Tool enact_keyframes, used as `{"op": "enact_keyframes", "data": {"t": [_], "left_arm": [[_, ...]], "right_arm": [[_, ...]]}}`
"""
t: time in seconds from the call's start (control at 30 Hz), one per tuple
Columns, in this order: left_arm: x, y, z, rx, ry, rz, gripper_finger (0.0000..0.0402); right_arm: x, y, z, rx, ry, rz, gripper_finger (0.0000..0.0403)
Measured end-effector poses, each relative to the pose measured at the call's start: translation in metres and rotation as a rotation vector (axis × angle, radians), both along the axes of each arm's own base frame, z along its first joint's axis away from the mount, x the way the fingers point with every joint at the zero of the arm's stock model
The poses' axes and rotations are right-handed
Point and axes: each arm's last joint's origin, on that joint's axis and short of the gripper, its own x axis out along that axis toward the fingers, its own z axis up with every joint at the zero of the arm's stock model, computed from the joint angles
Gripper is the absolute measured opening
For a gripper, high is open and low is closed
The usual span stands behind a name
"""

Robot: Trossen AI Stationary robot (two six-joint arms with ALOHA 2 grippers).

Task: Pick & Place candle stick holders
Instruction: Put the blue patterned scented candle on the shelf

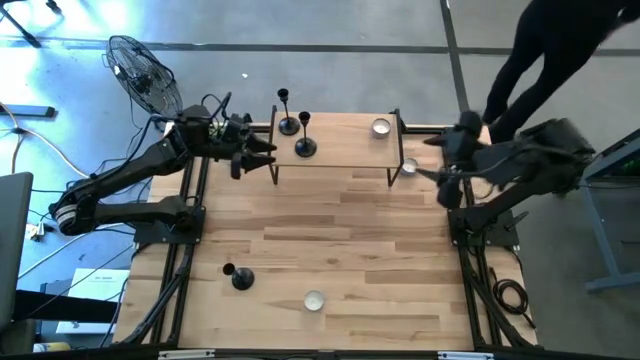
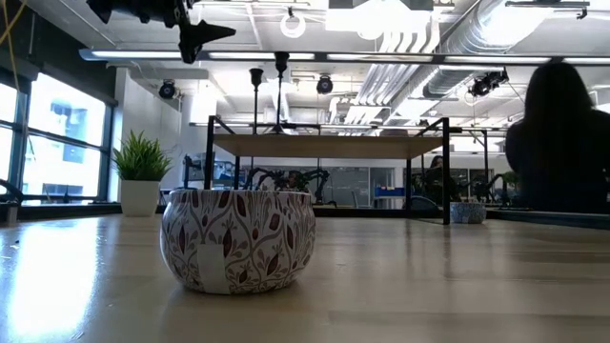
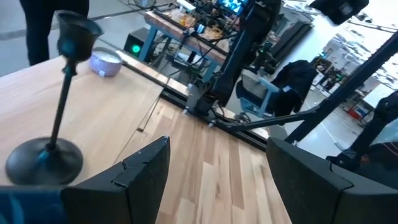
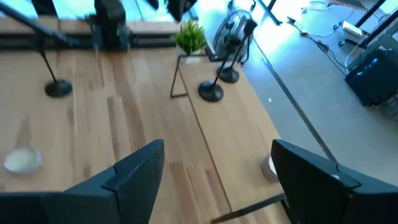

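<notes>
With both my grippers, left (image 1: 268,152) and right (image 1: 425,172), open and empty, two holders (image 1: 305,147) stand on the shelf (image 1: 340,160) between them, a third holder (image 1: 241,279) remaining well in front.

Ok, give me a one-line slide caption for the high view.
Both open grippers, left gripper and right gripper, flank a raised shelf holding two candle stick holders.

A potted plant (image 2: 141,176) stood by tall windows (image 2: 59,143) at nine o'clock; ceiling ducts (image 2: 448,43) and strip lights (image 2: 315,57) ran overhead
</notes>
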Motion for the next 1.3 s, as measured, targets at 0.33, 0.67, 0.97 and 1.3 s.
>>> {"op": "enact_keyframes", "data": {"t": [0.33, 0.67, 0.97, 1.3], "left_arm": [[0.000, 0.003, -0.001, 0.013, 0.012, 0.108, 0.0262], [-0.001, 0.006, -0.001, 0.087, 0.028, 0.210, 0.0262], [-0.001, 0.007, -0.001, 0.091, 0.030, 0.225, 0.0262], [-0.001, 0.007, -0.001, 0.088, 0.030, 0.226, 0.0262]], "right_arm": [[-0.042, -0.022, 0.018, 0.017, -0.118, -0.078, 0.0291], [-0.037, -0.050, 0.015, 0.108, -0.099, -0.287, 0.0291], [-0.046, -0.080, 0.015, 0.159, -0.133, -0.546, 0.0291], [-0.058, -0.106, 0.012, 0.171, -0.127, -0.748, 0.0291]]}}
